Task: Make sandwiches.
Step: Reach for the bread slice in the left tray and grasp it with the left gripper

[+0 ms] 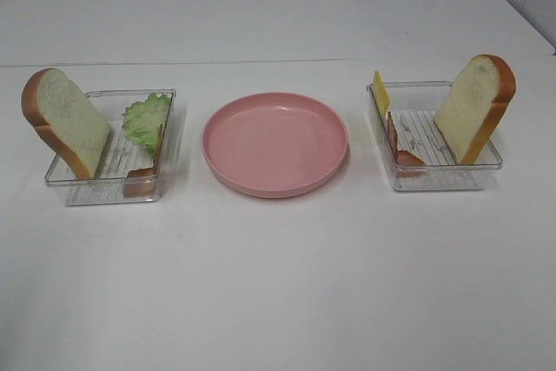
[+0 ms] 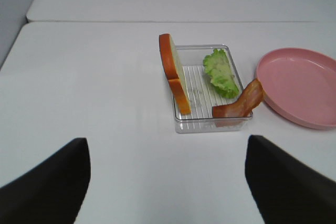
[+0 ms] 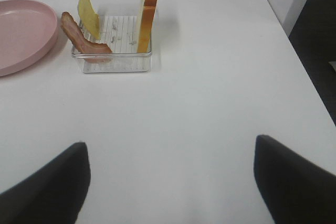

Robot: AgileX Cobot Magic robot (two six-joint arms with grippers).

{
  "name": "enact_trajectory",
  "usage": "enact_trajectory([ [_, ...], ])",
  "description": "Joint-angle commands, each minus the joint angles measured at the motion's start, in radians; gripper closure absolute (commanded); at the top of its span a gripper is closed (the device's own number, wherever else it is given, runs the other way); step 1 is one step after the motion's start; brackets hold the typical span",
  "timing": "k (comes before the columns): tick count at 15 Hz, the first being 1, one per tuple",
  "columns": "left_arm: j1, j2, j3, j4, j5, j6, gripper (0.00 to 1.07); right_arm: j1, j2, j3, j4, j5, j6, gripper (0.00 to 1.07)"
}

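Start of sandwich build: pink plate (image 1: 275, 142) bare, nothing picked yet.
Left claw (image 2: 165, 145) and right claw (image 3: 169, 144) are both spread wide and empty over the tabletop (image 1: 278, 284), short of the trays. The left bread slice (image 1: 65, 123) stands on edge in the left tray (image 1: 104, 199), long axis steep, top tilted to frame left. The right bread slice (image 1: 476, 109) mirrors it in the right tray (image 1: 434, 182), top tilted right. Lettuce (image 1: 146, 122), cheese (image 1: 380, 93) and bacon strip (image 1: 402, 147) lean nearer the plate. Next, likely: pinch one slice across its faces and lay it flat on the plate.
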Motion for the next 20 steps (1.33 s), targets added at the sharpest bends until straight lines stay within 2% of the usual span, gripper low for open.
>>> enact_trajectory([
  [1,0.003,0.241,-0.113,-0.046,-0.023,-0.009,0.30,-0.008,-0.012,0.000,0.000,-0.013,-0.005,0.26],
  [3,0.003,0.467,-0.262,-0.061,0.023,-0.009,0.30,-0.008,-0.012,0.000,0.000,-0.013,-0.005,0.26],
  [6,0.003,0.794,-0.487,-0.062,0.184,-0.009,0.30,-0.008,-0.012,0.000,0.000,-0.013,-0.005,0.26],
  [8,0.003,0.992,-0.629,-0.058,0.273,-0.009,0.30,-0.008,-0.012,0.000,0.000,-0.013,-0.005,0.26],
  [9,0.003,1.038,-0.674,-0.055,0.289,-0.009,0.30,-0.008,-0.012,0.000,0.000,-0.013,-0.005,0.26],
  [10,0.003,1.215,-0.823,-0.052,0.319,-0.009,0.30,-0.008,-0.012,0.000,0.000,-0.013,-0.005,0.26],
  [12,0.003,1.331,-0.905,-0.050,0.318,-0.009,0.30,-0.008,-0.012,0.000,0.000,-0.013,-0.005,0.26],
  [15,0.003,1.435,-0.965,-0.041,0.314,-0.009,0.30,-0.008,-0.012,0.000,0.000,-0.013,-0.005,0.26],
  [17,0.003,1.500,-0.995,-0.014,0.285,-0.009,0.30,-0.008,-0.012,0.000,0.000,-0.013,-0.005,0.26],
  [20,-0.002,1.568,-1.008,-0.025,0.190,-0.009,0.30,-0.008,-0.012,0.000,0.000,-0.013,-0.005,0.26],
])
